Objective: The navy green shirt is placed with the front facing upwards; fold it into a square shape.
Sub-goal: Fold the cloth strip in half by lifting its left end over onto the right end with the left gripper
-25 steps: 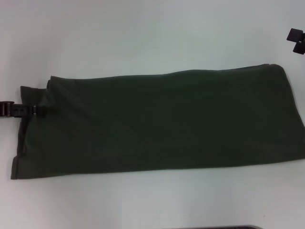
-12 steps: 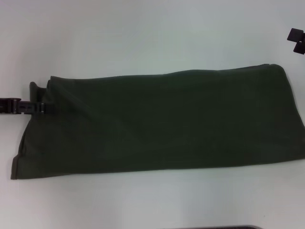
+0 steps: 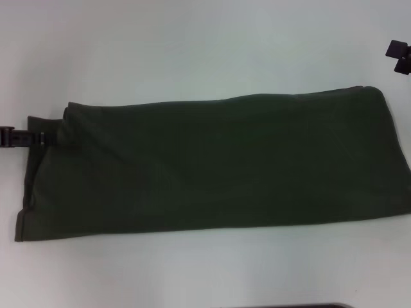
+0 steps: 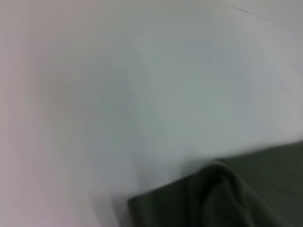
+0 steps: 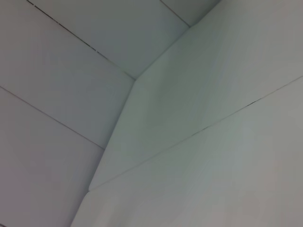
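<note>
The navy green shirt (image 3: 218, 163) lies flat as a long dark olive band across the white table, plain side up, with no lettering showing. My left gripper (image 3: 43, 136) reaches in low from the left edge of the head view and meets the shirt's left end just below its far corner. It is open over that edge. The left wrist view shows only that corner of the shirt (image 4: 222, 198), slightly humped, against the table. My right gripper (image 3: 398, 54) is parked at the far right, off the cloth.
The white table (image 3: 192, 51) shows above, below and to the left of the shirt. The shirt's right end runs to the right border of the head view. A dark edge (image 3: 289, 306) shows at the bottom of that view. The right wrist view shows only white panels (image 5: 156, 118).
The left gripper drew back to the left after pushing right half a second ago. The shirt's far left corner, lifted and shifted right then, lies out flat again. The right arm has not moved.
</note>
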`<state>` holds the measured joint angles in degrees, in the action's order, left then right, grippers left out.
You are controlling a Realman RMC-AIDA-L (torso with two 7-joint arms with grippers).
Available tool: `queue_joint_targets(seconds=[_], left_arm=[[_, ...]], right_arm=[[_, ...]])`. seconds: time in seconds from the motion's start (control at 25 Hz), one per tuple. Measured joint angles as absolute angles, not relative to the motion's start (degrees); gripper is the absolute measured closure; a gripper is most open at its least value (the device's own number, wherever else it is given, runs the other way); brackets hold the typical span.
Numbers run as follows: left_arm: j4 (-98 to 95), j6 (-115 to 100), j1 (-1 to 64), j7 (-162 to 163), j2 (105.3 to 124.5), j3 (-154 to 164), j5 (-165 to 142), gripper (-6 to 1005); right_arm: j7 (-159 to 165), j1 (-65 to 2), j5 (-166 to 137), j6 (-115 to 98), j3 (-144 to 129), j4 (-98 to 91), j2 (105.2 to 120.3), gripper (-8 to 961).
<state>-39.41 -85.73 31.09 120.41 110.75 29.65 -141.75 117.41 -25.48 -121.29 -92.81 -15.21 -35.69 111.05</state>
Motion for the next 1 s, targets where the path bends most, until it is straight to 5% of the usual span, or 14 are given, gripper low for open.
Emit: queue_joint_targets(seconds=[1.0], left_arm=[[-39.0,-86.7,30.3,121.2,110.47,30.1,-145.4,112]], right_arm=[[117.8,-25.1,-121.3,-92.8,-15.0,-35.9,111.09,37]])
